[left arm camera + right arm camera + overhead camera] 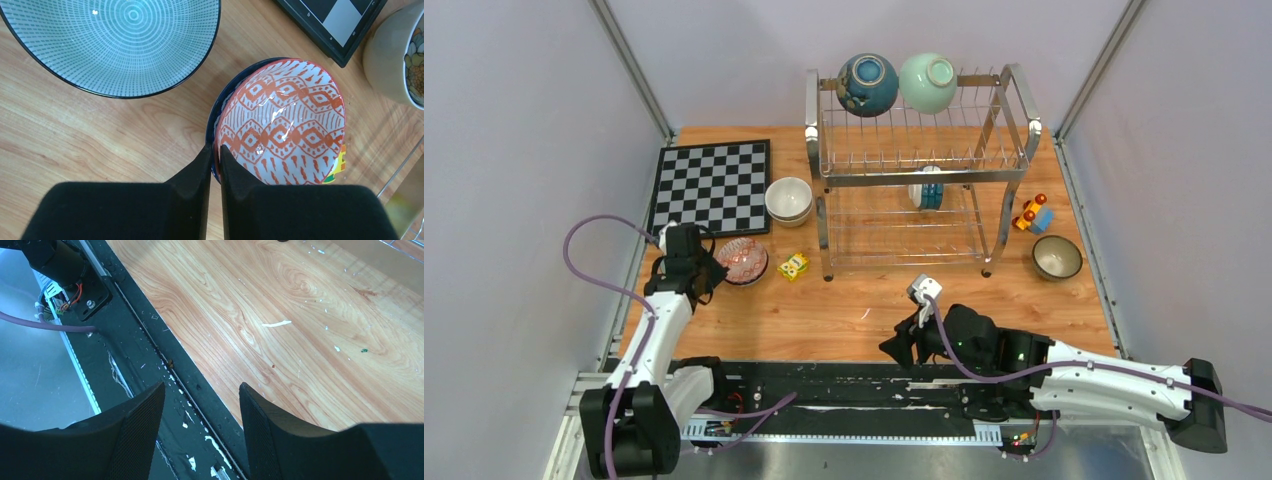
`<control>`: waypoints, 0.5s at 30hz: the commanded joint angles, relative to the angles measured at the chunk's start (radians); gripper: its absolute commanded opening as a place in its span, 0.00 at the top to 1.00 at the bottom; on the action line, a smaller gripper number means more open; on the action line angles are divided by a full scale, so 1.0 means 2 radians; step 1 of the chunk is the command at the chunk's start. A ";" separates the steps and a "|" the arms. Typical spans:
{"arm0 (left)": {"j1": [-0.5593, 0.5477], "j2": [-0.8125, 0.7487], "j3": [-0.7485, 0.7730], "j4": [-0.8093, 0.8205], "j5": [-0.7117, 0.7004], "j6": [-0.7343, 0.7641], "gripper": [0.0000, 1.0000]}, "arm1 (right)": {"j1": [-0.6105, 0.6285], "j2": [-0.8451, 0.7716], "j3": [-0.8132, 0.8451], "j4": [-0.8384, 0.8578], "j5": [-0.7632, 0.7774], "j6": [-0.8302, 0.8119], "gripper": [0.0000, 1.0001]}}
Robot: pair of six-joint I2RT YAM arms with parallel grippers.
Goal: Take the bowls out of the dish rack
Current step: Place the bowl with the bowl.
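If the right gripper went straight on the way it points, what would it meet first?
The right gripper would likely meet the black rail at the wooden table's near edge; depth is unclear.

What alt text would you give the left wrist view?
Left pincer closed on the near rim of a red-patterned bowl nested in a dark bowl on the wooden table. A teal dotted bowl sits upper left; a chessboard corner and a cream bowl are at upper right.
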 commanded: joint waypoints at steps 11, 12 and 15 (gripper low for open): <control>0.004 -0.024 -0.025 0.024 -0.004 -0.012 0.99 | -0.005 -0.010 -0.011 -0.007 0.007 0.011 0.40; 0.004 -0.026 -0.026 0.025 -0.004 -0.013 1.00 | -0.005 -0.011 -0.011 -0.008 0.007 0.011 0.40; 0.004 -0.030 -0.025 0.027 -0.004 -0.014 1.00 | -0.005 -0.013 -0.012 -0.007 0.007 0.012 0.40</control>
